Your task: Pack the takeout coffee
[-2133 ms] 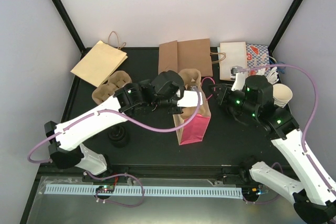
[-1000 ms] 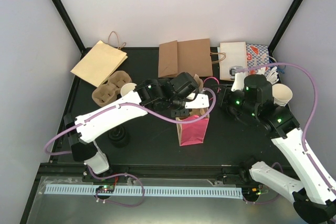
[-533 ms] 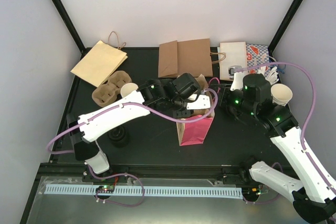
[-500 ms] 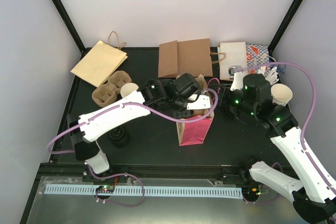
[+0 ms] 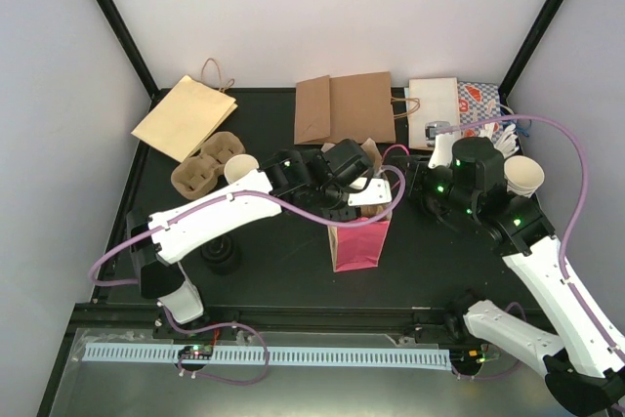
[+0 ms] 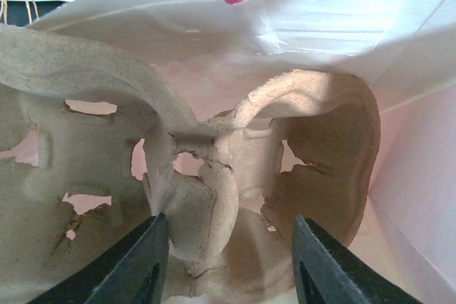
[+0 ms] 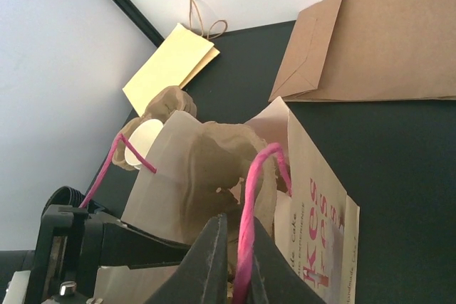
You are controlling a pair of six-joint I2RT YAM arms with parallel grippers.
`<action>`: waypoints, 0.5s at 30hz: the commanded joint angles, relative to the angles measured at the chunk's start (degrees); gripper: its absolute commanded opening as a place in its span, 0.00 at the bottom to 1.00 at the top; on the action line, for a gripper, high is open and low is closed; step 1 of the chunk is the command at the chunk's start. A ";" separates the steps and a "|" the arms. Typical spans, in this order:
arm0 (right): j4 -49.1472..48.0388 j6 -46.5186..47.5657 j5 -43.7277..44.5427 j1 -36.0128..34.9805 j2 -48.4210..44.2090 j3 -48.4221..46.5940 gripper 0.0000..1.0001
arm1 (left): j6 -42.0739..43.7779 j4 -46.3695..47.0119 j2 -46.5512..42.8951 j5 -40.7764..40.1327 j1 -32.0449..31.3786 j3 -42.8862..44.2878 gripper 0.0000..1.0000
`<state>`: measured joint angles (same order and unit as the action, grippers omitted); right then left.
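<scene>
The takeout coffee cup [image 5: 239,167], small and white, stands beside a cardboard carrier [image 5: 200,165] at the left; it also shows in the right wrist view [image 7: 142,144]. A pink and white paper bag [image 5: 359,241] stands upright mid-table with a second cardboard carrier [image 6: 214,197] inside it. My left gripper [image 5: 356,192] reaches into the bag's mouth, open [image 6: 226,261], its jaws either side of that carrier's middle ridge. My right gripper [image 5: 415,183] is shut [image 7: 239,275] on the bag's pink handle [image 7: 249,204] and holds the mouth open.
Flat paper bags lie along the back: tan [image 5: 184,116], brown [image 5: 342,106], white [image 5: 435,112], patterned [image 5: 481,103]. A stack of cream cups [image 5: 524,177] stands at the right. Black lids [image 5: 220,256] sit front left.
My left gripper has moved right and down over the pink bag and lowered the cardboard carrier into it. The right gripper has kept hold of the handle.
</scene>
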<state>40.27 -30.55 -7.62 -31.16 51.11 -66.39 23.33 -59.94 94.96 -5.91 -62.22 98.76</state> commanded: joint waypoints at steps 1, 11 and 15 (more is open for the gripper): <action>-1.68 0.33 0.08 -0.35 -0.22 0.41 0.09 | -0.71 1.00 -1.34 2.34 0.81 -0.36 0.51; -1.85 0.44 -0.45 -0.26 0.30 0.21 0.09 | 0.53 1.82 -1.28 3.94 1.91 0.39 0.51; -1.88 0.41 -0.86 -0.28 0.63 0.21 0.09 | 1.05 0.70 -0.47 2.96 2.48 2.56 0.46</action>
<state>40.12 -30.52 -7.79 -31.16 51.44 -66.39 23.75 -59.44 94.85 -3.31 -60.45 98.76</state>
